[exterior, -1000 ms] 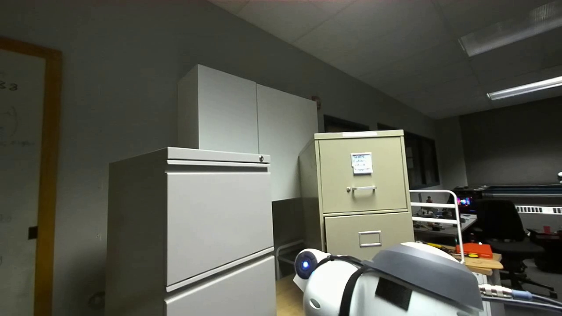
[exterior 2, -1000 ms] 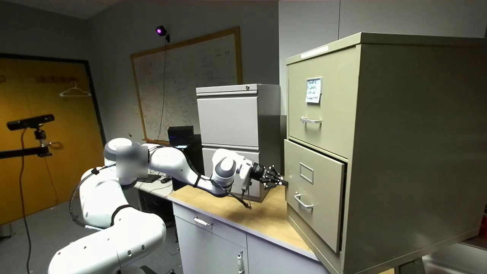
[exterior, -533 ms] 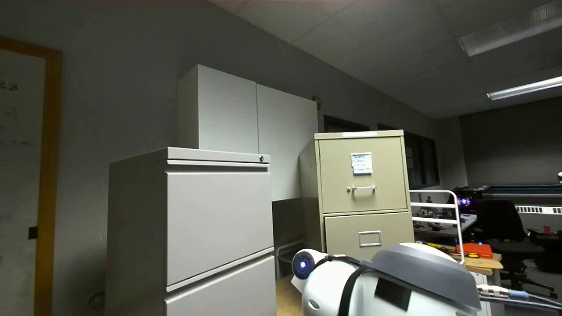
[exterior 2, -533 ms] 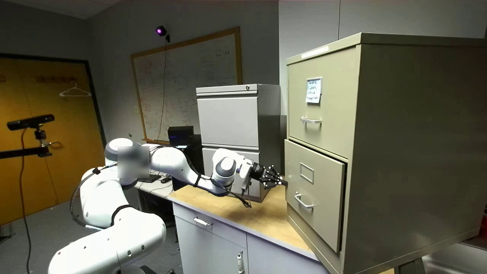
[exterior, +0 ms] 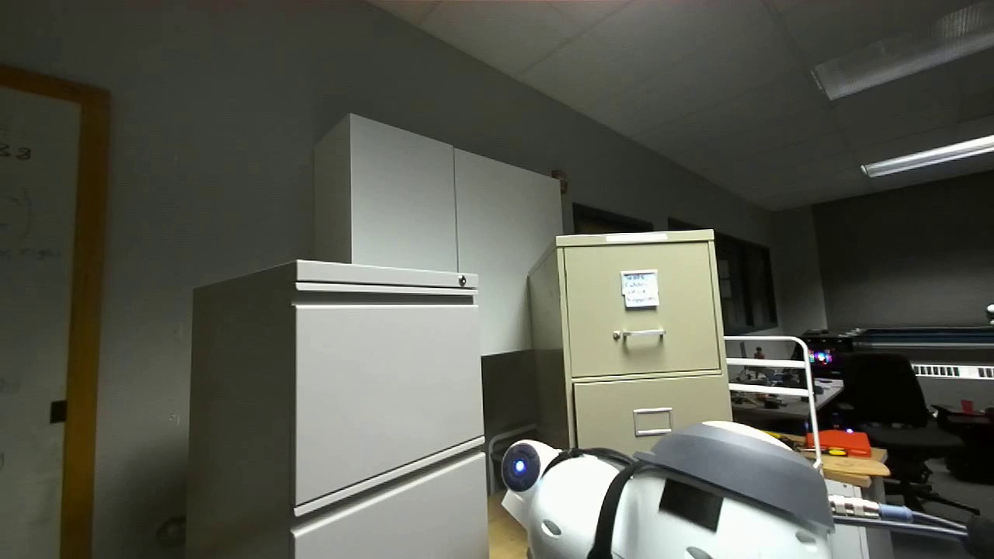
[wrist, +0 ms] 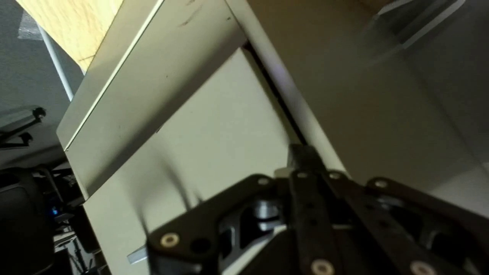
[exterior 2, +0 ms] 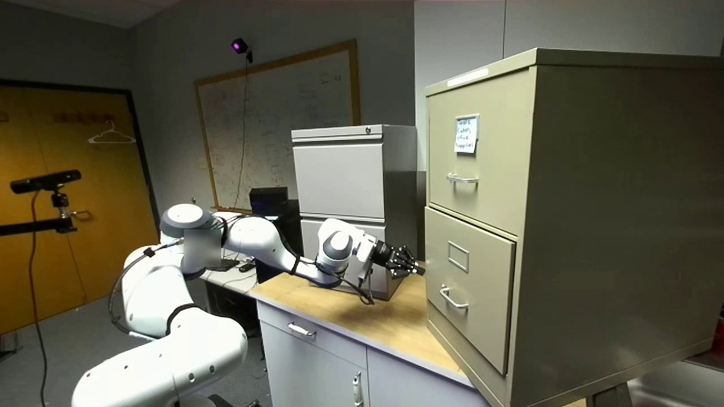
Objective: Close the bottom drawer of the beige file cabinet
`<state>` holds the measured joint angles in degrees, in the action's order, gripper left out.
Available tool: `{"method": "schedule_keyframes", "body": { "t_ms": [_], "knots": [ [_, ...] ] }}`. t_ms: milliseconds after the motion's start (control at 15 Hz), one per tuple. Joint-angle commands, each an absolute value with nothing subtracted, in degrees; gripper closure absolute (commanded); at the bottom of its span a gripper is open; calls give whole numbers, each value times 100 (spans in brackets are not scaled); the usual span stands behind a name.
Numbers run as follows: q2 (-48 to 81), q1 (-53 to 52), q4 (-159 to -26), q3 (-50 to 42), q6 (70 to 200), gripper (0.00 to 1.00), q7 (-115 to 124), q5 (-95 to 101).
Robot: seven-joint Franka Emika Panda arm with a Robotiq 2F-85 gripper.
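Note:
The beige file cabinet [exterior 2: 616, 226] stands on the wooden counter; it also shows in an exterior view [exterior: 641, 357]. Its bottom drawer [exterior 2: 481, 271] still sticks out from the frame, with a thin dark gap along its side edge. In the wrist view the drawer front [wrist: 225, 126] fills the middle, and a dark slit runs beside it. My gripper [exterior 2: 421, 271] is shut and empty, its fingertips close to the drawer's far side edge. In the wrist view the fingertips [wrist: 305, 154] overlap that edge; whether they touch it I cannot tell. The arm hides the drawer's lower part in an exterior view.
A pale grey cabinet [exterior 2: 339, 181] stands behind my wrist on the wooden counter [exterior 2: 362, 308]. The counter's front edge runs below the arm. A white cart frame [exterior: 811, 404] and an orange box [exterior: 839, 442] are beyond the beige cabinet.
The bottom drawer has moved slightly inward and its dark gap has narrowed. My fingertips have shifted slightly back from the drawer, and the arm's upper links have shifted a little.

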<state>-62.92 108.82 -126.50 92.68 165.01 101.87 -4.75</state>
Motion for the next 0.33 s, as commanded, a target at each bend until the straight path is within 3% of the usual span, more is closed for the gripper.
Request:
{"method": "schedule_keyframes", "body": {
  "t_ms": [0, 67, 133, 267],
  "knots": [
    [-5614, 10994, -12357, 9574, 17040, 100, 9421, -553],
    [-5472, 10886, -12444, 9600, 17234, 92, 9231, -563],
    [-5289, 10744, -12579, 9602, 17417, 76, 9031, -569],
    [-4942, 10308, -12895, 9490, 17677, 60, 8568, -520]
  ]
}}
